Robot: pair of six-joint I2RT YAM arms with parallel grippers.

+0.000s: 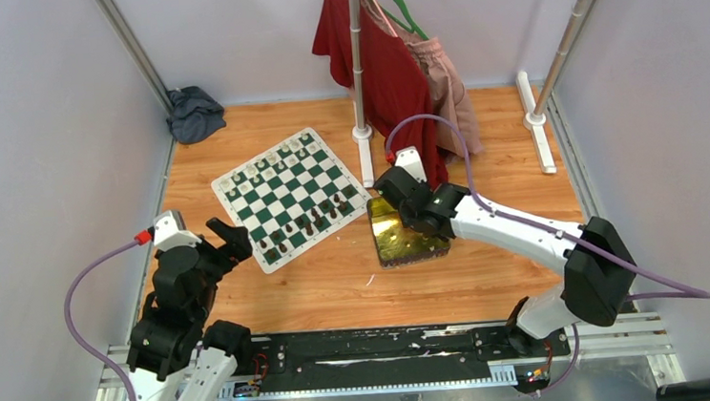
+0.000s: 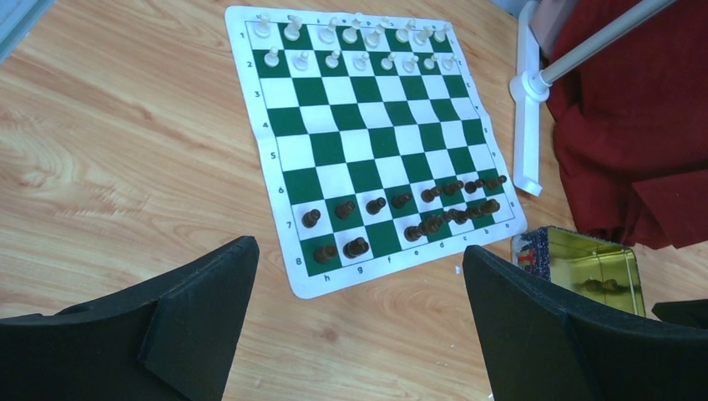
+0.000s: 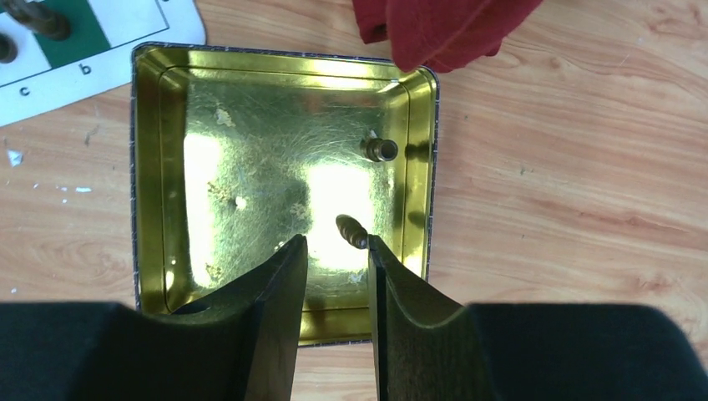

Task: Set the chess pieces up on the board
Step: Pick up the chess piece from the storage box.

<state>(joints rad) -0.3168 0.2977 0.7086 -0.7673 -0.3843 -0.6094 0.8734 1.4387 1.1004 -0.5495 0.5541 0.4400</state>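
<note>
The board (image 1: 289,198) (image 2: 367,142) lies on the wooden table. Cream-white chess pieces (image 2: 359,33) fill its two far rows, and dark brown ones (image 2: 455,200) stand along the two near rows, bunched toward the right. My right gripper (image 3: 336,240) (image 1: 406,225) hangs open over the gold tin (image 3: 150,167) (image 1: 385,246). A dark piece (image 3: 351,231) lies on its side beyond the tip of the right finger (image 3: 392,284), with nothing between the fingers. Another dark piece (image 3: 380,149) lies near the tin's far right wall. My left gripper (image 2: 359,251) (image 1: 238,240) is wide open above the table by the board's near corner.
A red garment (image 1: 384,64) (image 3: 442,29) hangs from a white rack (image 1: 362,133) just behind the tin and right of the board. Another white rack foot (image 1: 536,119) stands at the far right. A grey cloth (image 1: 194,113) lies in the far left corner.
</note>
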